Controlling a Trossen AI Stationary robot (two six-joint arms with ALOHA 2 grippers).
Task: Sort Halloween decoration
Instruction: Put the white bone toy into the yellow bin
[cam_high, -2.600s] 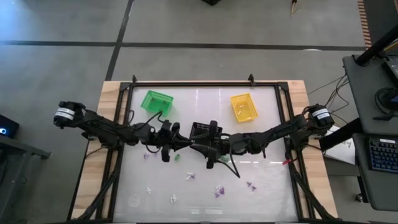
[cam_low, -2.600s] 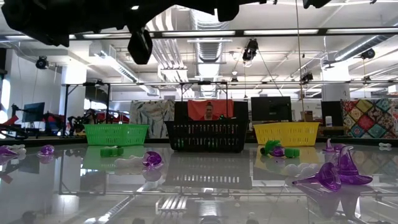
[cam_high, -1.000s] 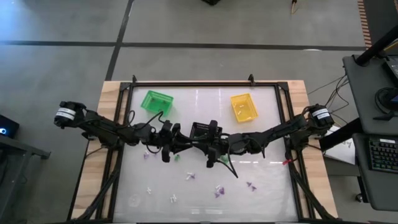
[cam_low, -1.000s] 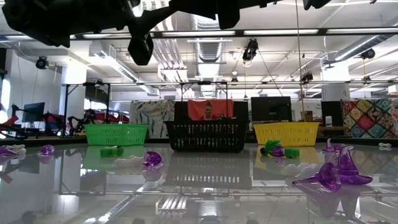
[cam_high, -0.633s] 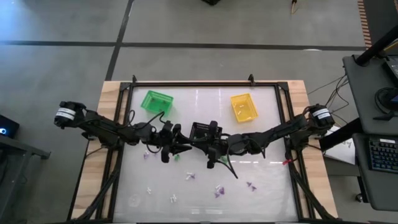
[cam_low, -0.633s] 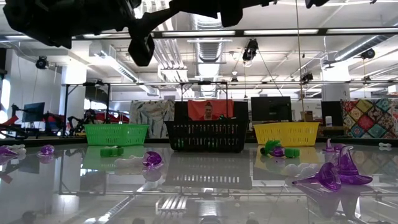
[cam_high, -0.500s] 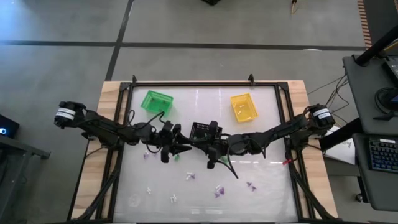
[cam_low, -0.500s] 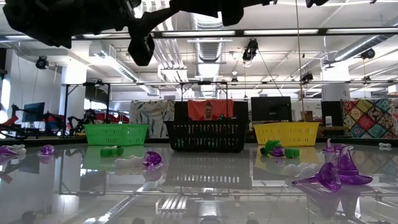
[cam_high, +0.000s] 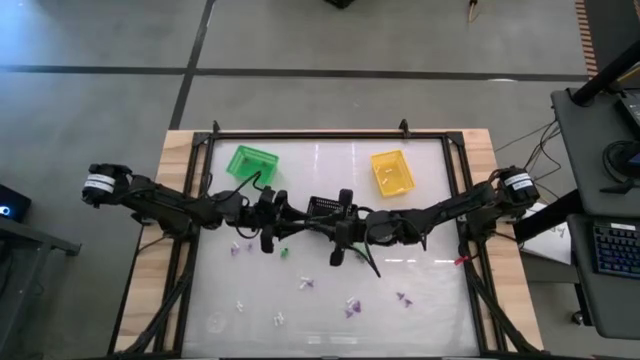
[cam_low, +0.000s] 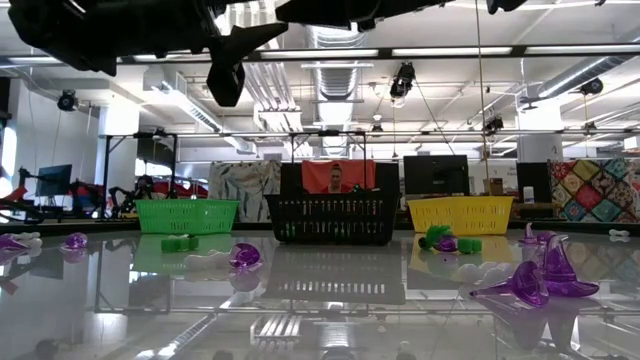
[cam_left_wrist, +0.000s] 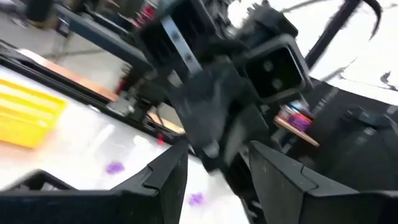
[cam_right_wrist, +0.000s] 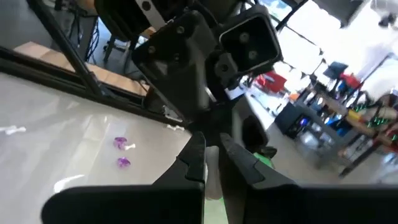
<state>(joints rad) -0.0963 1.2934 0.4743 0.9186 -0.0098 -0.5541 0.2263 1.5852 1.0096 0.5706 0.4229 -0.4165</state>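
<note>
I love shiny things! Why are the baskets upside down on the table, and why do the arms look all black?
Low view: the glossy table mirrors the green basket, black basket and yellow basket; the arms sit dark against the bright ceiling lights behind them. High view: pale glare streaks the table's middle.

1. Table top (cam_low: 330, 300): glossy, smooth, mirror-like; reflected the baskets.
2. Table border (cam_high: 178, 180): light wood, matt.
3. Green basket (cam_low: 187, 215), black basket (cam_low: 333, 219), yellow basket (cam_low: 461, 214): slatted plastic.
4. Purple trinkets (cam_low: 540, 275): shiny, translucent plastic.
5. Left gripper (cam_left_wrist: 214, 171) and right gripper (cam_right_wrist: 212, 163): dark, matt.
6. Floor (cam_high: 330, 40): grey, dull.
</note>
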